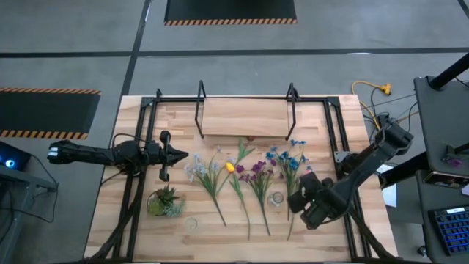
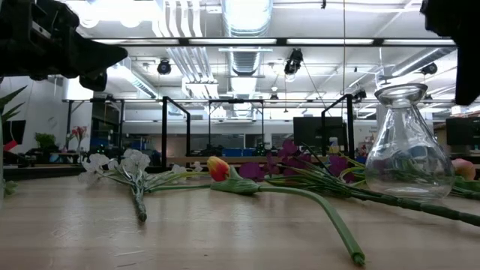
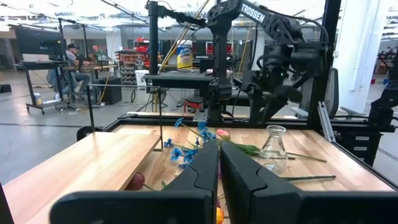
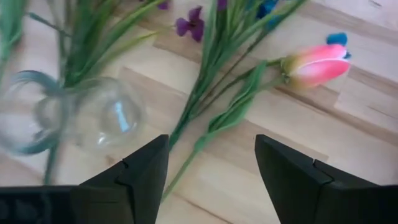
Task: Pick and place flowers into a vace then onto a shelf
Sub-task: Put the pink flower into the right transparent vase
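Note:
Several long green-stemmed flowers [image 1: 249, 176] lie side by side on the wooden table: white [image 2: 127, 165], yellow [image 1: 230, 167], purple [image 1: 256, 170] and blue [image 1: 287, 156], plus a pink tulip [image 4: 314, 65]. The clear glass vase [image 1: 276, 198] stands upright among their stems, empty. The wooden shelf [image 1: 245, 117] stands at the far edge on black supports. My right gripper [image 4: 211, 149] hovers open above the pink tulip's stem [image 4: 214, 124], just right of the vase [image 4: 81, 118], pointing steeply down. My left gripper [image 1: 174, 155] waits shut at the table's left, level, above the tabletop.
A squat leafy potted plant [image 1: 164, 202] stands near the front left. A black metal frame [image 1: 333, 132] runs around the table's edges. Bare wood lies along the near edge in front of the stems. A person sits in the room beyond the table [image 3: 71, 65].

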You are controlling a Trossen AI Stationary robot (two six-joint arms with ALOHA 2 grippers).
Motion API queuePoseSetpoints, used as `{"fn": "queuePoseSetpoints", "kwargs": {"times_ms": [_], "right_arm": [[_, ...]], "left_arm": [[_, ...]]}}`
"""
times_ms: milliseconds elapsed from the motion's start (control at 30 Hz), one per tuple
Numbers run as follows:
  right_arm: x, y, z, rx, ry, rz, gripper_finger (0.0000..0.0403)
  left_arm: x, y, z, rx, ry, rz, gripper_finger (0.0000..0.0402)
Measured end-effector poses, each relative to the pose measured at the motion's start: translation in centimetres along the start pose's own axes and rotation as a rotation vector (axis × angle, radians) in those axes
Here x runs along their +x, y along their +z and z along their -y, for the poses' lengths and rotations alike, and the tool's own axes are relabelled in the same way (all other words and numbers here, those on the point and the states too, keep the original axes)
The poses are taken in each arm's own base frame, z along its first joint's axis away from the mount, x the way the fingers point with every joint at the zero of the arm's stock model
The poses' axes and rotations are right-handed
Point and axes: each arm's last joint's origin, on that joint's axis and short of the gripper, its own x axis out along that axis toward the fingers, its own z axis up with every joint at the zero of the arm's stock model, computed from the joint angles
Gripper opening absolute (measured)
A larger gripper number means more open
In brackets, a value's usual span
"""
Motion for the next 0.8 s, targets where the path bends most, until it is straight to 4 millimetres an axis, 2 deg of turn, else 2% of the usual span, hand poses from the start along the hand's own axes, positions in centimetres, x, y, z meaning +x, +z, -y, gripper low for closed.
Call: {"fn": "queuePoseSetpoints", "kwargs": {"times_ms": [233,633,800], "right_arm": [[1.9,-1.3,-0.5,0.046,-0.096,-0.028,0.0227],[5.6,-3.2,-1.2,0.074,-0.218,0.034,0.0224],[6.3,-3.5,-1.4,0.073,-0.228,0.034,0.0224]], "left_arm": [[0.0,0.0,0.0,0.0,0.0,0.001,0.0],[0.0,0.0,0.0,0.0,-0.001,0.001,0.0],[0.0,0.0,0.0,0.0,-0.001,0.001,0.0]]}}
